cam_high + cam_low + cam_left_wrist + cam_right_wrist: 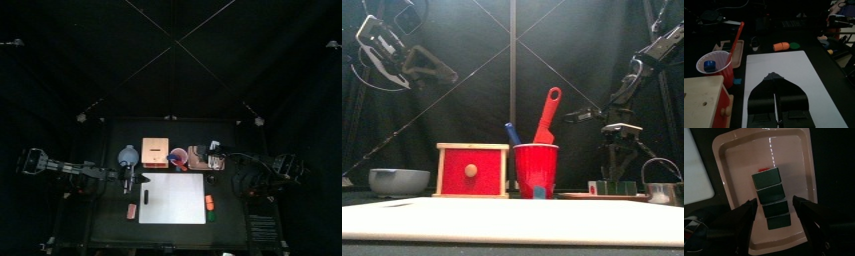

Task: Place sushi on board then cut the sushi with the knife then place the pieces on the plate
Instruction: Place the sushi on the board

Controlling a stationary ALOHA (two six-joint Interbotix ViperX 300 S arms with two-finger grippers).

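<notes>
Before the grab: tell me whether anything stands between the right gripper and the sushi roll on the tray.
Nothing visible does. The right gripper hangs open over the sushi roll, one jaw to each side; the roll lies uncovered in the pink tray, with nothing between.

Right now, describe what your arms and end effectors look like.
Both arms are black and jointed. The left arm trails looped cables; the right arm carries a pale cross-plate. The left end effector and right end effector each have two flat black jaws.
</notes>
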